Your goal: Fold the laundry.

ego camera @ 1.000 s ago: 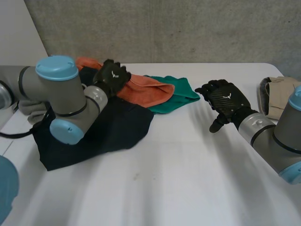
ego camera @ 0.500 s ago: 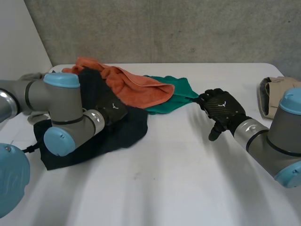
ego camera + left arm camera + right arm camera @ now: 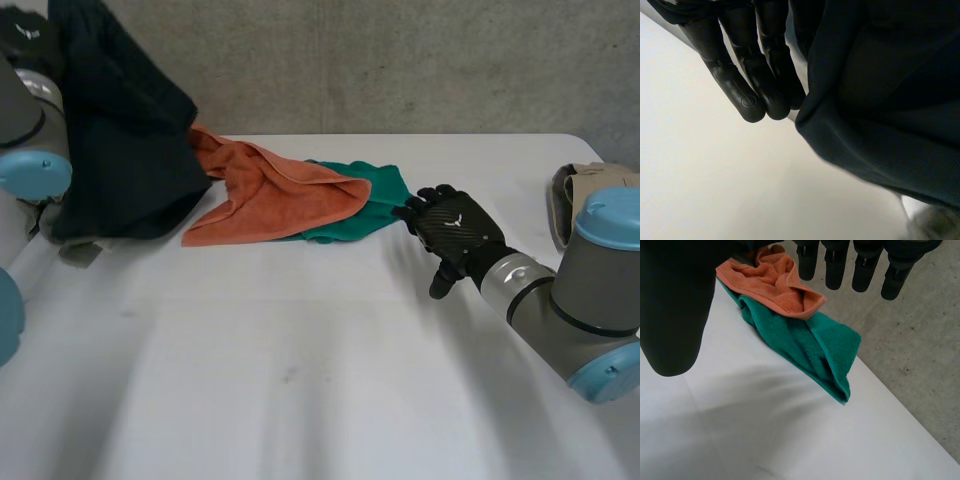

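My left hand (image 3: 24, 30) is raised high at the table's left, shut on a dark navy cloth (image 3: 120, 130) that hangs down from it. In the left wrist view its curled fingers (image 3: 752, 97) lie against the cloth's folded edge (image 3: 880, 125). An orange towel (image 3: 275, 195) lies crumpled on the table and overlaps a green towel (image 3: 378, 200). My right hand (image 3: 452, 232) hovers open just right of the green towel's corner. In the right wrist view its straight fingers (image 3: 835, 265) point over the green towel (image 3: 810, 350) and the orange towel (image 3: 775, 285).
A beige cloth (image 3: 590, 195) lies at the table's right edge. A grey cloth (image 3: 85, 250) peeks out below the hanging dark cloth at the left. A concrete wall runs behind the white table (image 3: 320, 380).
My left hand has closed on the dark cloth and lifted it up and to the left, off the table, uncovering the orange towel. My right hand has crept a little towards the green towel.
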Motion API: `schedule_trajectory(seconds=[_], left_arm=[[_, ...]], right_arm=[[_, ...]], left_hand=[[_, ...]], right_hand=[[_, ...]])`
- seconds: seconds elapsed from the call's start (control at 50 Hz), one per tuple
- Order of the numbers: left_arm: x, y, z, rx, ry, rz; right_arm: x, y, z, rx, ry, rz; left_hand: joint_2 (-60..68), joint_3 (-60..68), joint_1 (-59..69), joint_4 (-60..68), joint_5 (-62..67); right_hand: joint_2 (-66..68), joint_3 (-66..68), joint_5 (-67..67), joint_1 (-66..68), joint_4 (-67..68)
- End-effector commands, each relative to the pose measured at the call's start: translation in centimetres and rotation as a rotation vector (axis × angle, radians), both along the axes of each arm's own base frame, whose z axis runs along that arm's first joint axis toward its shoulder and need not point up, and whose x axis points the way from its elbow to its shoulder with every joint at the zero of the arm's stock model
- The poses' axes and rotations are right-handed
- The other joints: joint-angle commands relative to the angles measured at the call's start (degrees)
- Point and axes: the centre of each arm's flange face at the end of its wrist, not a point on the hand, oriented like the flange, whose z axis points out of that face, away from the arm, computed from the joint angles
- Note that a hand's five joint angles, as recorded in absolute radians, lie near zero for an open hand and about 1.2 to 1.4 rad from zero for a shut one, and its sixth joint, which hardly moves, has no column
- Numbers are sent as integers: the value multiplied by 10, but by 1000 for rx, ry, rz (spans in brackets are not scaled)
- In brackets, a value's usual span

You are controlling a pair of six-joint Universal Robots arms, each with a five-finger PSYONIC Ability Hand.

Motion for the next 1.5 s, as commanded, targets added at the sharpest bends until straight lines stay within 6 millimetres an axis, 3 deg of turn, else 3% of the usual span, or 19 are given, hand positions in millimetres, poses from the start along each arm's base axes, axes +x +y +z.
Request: schedule_trajectory(seconds=[0.02, 0.06, 0.12, 0.24, 0.32, 0.42, 0.5, 0.64, 0.72, 0.92, 1.06, 1.16, 1.22, 1.26, 1.44, 1.5], left_arm=[[-18, 7, -44, 172, -62, -85], [-27, 17, -49, 214, -80, -129], [-37, 30, -48, 222, -104, -183], [-45, 58, -35, 206, -110, -207], [-47, 80, -29, 230, -102, -225], [-45, 111, -17, 251, -57, -256], [-42, 127, -11, 264, -9, -288], [-27, 149, 0, 286, 100, -313], [-19, 159, -2, 308, 141, -338], [-9, 171, -10, 349, 159, -383], [-5, 171, -14, 364, 165, -378], [-4, 171, -16, 371, 171, -376], [-4, 171, -16, 369, 171, -376], [-5, 171, -15, 368, 170, -381], [-10, 169, -8, 336, 164, -401], [-16, 168, -4, 318, 160, -421]], right_arm=[[5, -5, 5, -26, -4, -22], [8, -9, 9, -39, -9, -33], [15, -16, 16, -68, -26, -41], [38, -39, 30, -130, -61, -64], [60, -58, 27, -151, -84, -76], [84, -89, 8, -197, -98, -104], [100, -102, -10, -239, -87, -97], [111, -110, -39, -282, -45, -81], [114, -111, -46, -286, -50, -60], [114, -118, -56, -347, 8, -41], [111, -119, -75, -370, 75, -2], [106, -125, -80, -392, 78, 9], [106, -128, -78, -406, 71, 12], [108, -128, -76, -427, 59, 24], [101, -133, -48, -488, 19, -6], [94, -128, -19, -465, -15, -10]], left_hand=[[-70, -63, -44, -70, -51], [-392, -385, -367, -392, -374], [-585, -578, -559, -584, -566], [-585, -578, -559, -584, -566], [-585, -578, -559, -584, -566], [-585, -578, -559, -584, -566], [-585, -578, -559, -584, -566], [-585, -578, -559, -584, -566], [-585, -578, -559, -584, -566], [-585, -578, -559, -584, -566], [-585, -578, -559, -584, -566], [-585, -578, -559, -584, -566], [-585, -578, -559, -584, -566], [-585, -578, -559, -584, -566], [-585, -578, -559, -584, -566], [-585, -578, -559, -584, -566]], right_hand=[[-18, -18, -23, -28, -16], [-18, -18, -23, -28, -16], [-18, -18, -23, -28, -16], [-18, -18, -23, -28, -16], [-18, -18, -23, -28, -16], [-18, -18, -23, -28, -16], [-18, -18, -23, -28, -16], [-8, -8, -13, -18, -6], [30, 31, 26, 21, 33], [96, 97, 91, 86, 98], [188, 189, 184, 179, 191], [363, 363, 358, 353, 365], [506, 507, 501, 496, 508], [681, 682, 676, 671, 683], [682, 682, 677, 672, 684], [682, 682, 677, 672, 684]])
